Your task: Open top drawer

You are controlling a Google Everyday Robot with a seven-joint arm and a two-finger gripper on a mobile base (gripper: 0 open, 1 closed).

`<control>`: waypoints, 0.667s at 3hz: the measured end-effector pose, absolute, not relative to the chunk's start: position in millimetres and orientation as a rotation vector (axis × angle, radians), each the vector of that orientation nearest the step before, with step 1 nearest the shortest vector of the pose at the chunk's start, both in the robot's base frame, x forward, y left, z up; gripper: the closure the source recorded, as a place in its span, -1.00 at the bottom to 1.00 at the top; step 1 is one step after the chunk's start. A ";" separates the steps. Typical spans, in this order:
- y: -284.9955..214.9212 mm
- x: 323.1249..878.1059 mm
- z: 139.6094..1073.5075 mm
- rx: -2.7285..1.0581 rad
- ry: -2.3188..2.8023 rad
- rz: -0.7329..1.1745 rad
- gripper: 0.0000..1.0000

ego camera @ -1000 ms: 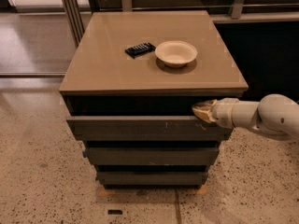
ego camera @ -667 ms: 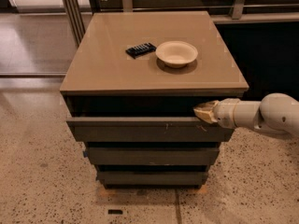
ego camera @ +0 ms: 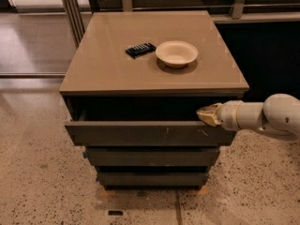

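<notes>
Since a second ago, the top drawer [ego camera: 140,134] has slid a little farther out of the cabinet, and its dark grey front now sits slightly lower and nearer in the camera view. The gripper [ego camera: 208,115] has shifted a touch to the right and down with it. Everything else sits as before.

That drawer is partly open, its front standing out past the two narrower drawer fronts [ego camera: 152,156] below. Its interior lies in deep shadow, so I cannot tell what it holds. Small pale scratches mark the front right of centre.

The gripper's tan tip rests at the top edge of the drawer front, near its right end, reaching in from the right on a white arm [ego camera: 262,116]. It is closed.

On the tan cabinet top [ego camera: 108,74] a pale round bowl [ego camera: 176,53] stands just beside a small black ridged object [ego camera: 140,49].
</notes>
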State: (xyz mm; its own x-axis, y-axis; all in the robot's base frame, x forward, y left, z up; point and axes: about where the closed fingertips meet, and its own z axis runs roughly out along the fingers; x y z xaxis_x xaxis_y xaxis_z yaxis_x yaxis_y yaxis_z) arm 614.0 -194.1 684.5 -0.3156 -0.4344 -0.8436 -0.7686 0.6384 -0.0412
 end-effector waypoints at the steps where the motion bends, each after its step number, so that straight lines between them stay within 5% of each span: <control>1: -196.4 608.4 681.3 -0.949 1.990 0.485 1.00; 2: -204.5 591.3 673.8 -0.936 2.058 0.537 1.00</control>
